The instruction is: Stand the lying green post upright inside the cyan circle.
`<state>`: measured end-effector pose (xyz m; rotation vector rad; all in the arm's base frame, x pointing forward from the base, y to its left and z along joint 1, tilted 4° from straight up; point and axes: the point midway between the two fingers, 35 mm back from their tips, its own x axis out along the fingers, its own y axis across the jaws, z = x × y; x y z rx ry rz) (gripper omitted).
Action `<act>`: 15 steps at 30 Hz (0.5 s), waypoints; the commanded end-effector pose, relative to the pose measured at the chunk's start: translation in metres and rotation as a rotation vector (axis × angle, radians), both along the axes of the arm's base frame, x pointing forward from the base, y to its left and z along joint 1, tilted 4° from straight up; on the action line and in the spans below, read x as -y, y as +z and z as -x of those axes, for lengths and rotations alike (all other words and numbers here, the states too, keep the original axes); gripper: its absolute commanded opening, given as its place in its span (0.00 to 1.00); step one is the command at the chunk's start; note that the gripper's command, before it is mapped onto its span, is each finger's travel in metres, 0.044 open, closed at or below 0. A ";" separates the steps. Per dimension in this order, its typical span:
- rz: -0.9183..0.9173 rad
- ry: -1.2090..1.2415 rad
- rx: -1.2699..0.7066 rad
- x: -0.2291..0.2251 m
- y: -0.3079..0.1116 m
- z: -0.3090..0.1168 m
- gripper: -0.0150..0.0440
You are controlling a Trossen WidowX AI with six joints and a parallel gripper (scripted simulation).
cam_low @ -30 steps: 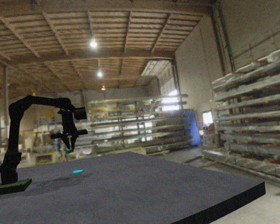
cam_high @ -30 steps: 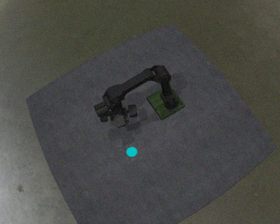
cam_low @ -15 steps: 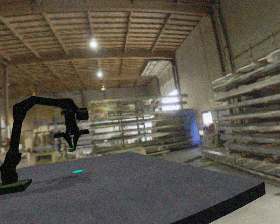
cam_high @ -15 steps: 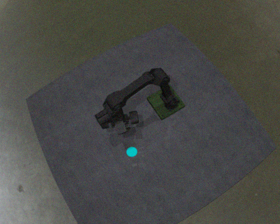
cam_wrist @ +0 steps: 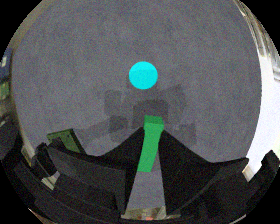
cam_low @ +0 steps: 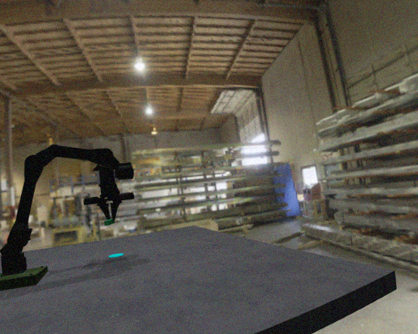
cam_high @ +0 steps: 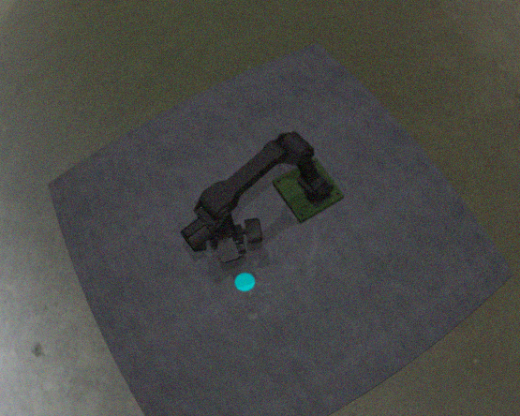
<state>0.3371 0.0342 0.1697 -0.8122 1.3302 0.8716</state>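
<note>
From here I see a dark grey table with straight edges and a thick black side below its near corner. A flat cyan circle lies on it, away from every edge and corner. Nearer the middle in the top view, a green base plate rests flat, well inside the edges. Soft shadows fall across the surface near the circle.
</note>
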 end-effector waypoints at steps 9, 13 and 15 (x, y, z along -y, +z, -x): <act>-0.007 -0.004 -0.005 -0.034 0.004 -0.007 0.29; -0.008 -0.006 -0.007 -0.044 0.005 -0.008 0.29; -0.009 -0.006 -0.008 -0.047 0.005 -0.008 0.29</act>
